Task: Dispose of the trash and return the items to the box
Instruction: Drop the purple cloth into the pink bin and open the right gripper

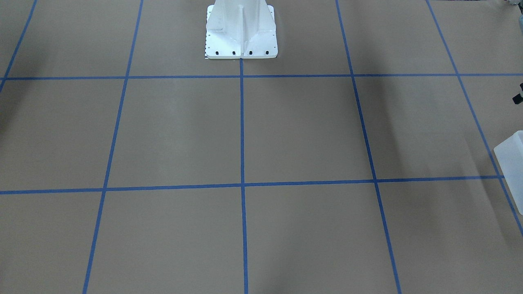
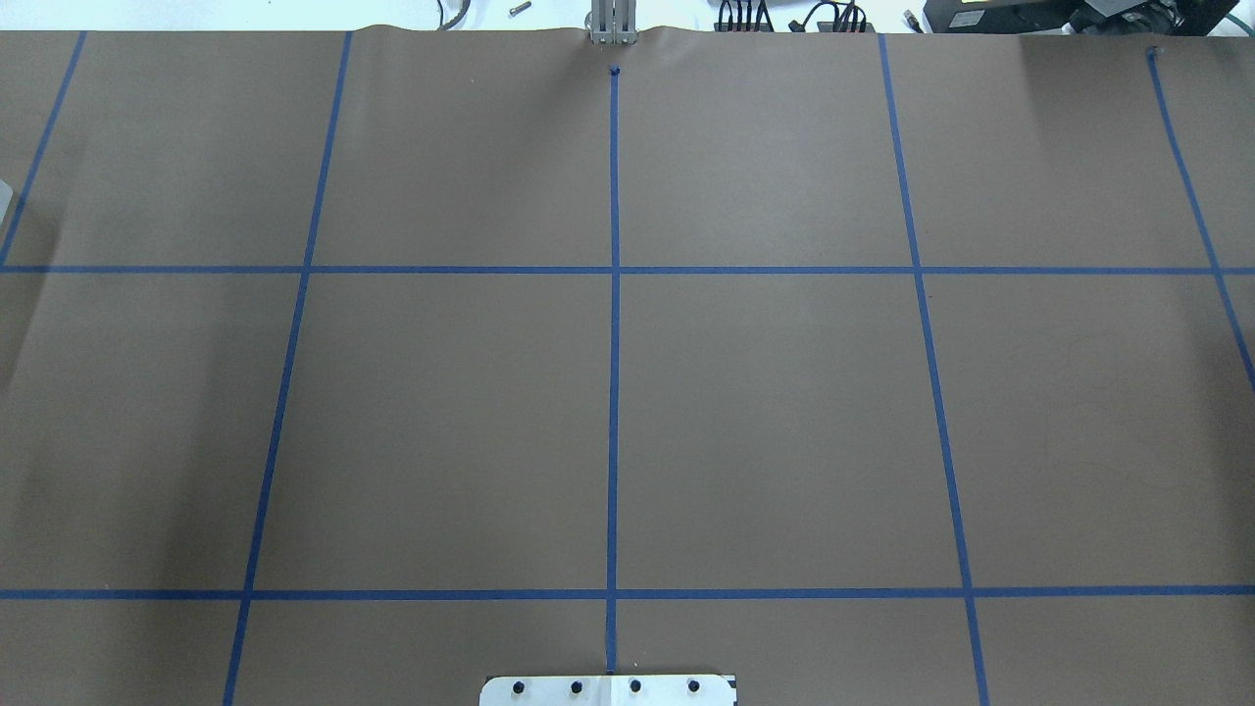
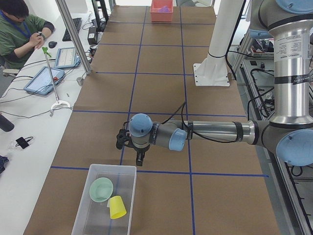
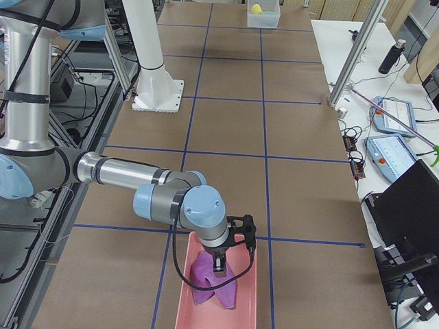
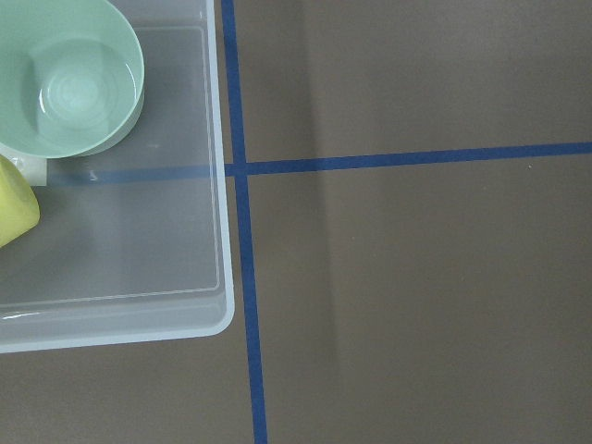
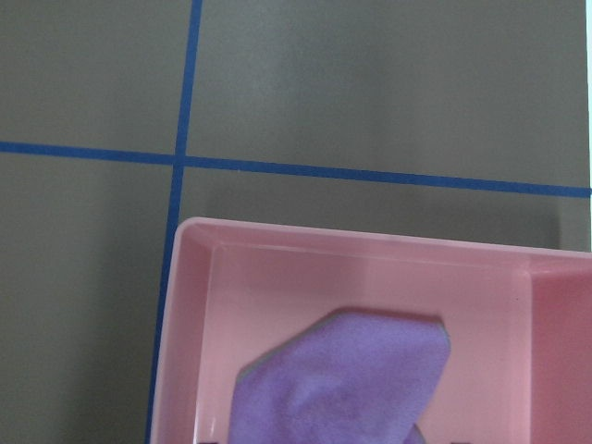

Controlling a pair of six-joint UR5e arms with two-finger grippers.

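Observation:
The translucent milky-white box [image 3: 102, 205] stands at the table's left end and holds a pale green bowl [image 3: 101, 189] and a yellow cup [image 3: 117, 207]. The left wrist view shows the box's corner [image 5: 217, 305], the bowl [image 5: 69, 79] and the cup [image 5: 14, 213]. My left gripper [image 3: 140, 160] hovers over the table just beyond the box; it is open. My right gripper [image 4: 235, 257] hangs over a pink tray [image 4: 247, 301] that holds a crumpled purple cloth [image 4: 212, 277]; I cannot tell its state. The cloth [image 6: 342, 379] lies in the tray [image 6: 194, 305].
The white metal stand [image 1: 241, 32] is bolted at the robot's side of the brown table with blue tape lines. A corner of the box [image 1: 510, 163] shows at the front-facing view's right edge. An operator [image 3: 19, 29], tablets and cables are at a side desk.

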